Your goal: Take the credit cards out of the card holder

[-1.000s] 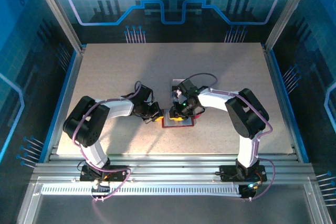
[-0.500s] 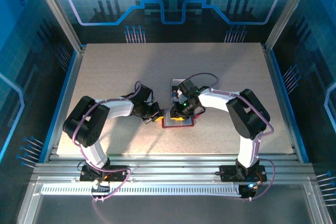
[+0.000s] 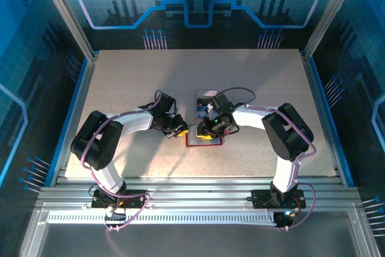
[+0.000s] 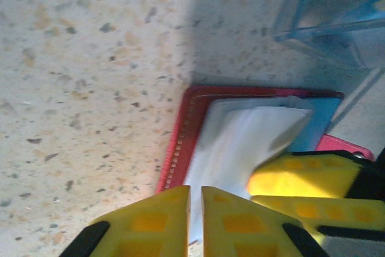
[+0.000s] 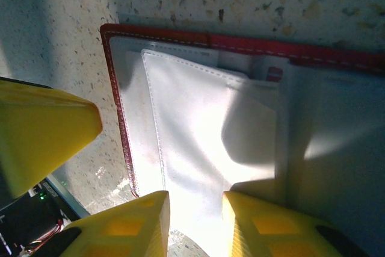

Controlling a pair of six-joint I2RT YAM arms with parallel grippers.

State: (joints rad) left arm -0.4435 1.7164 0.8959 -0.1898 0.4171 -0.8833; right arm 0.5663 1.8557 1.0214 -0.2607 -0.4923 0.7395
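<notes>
Left fingers [image 4: 150, 221] nearly together, slim gap, at near edge of red card holder [image 4: 180, 142] on speckled table [image 4: 90, 88]. Right fingers [image 4: 301, 176] on grey pocket. Blue strip [image 4: 322, 118] beyond, possibly card.

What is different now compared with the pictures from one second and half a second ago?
The right arm's wrist swung slightly to the right and its cable loop shifted right; the left arm's wrist shifted a little away from the bases. Nothing was visibly taken or let go. The left gripper, the right gripper and the red card holder stayed about where they were.
</notes>
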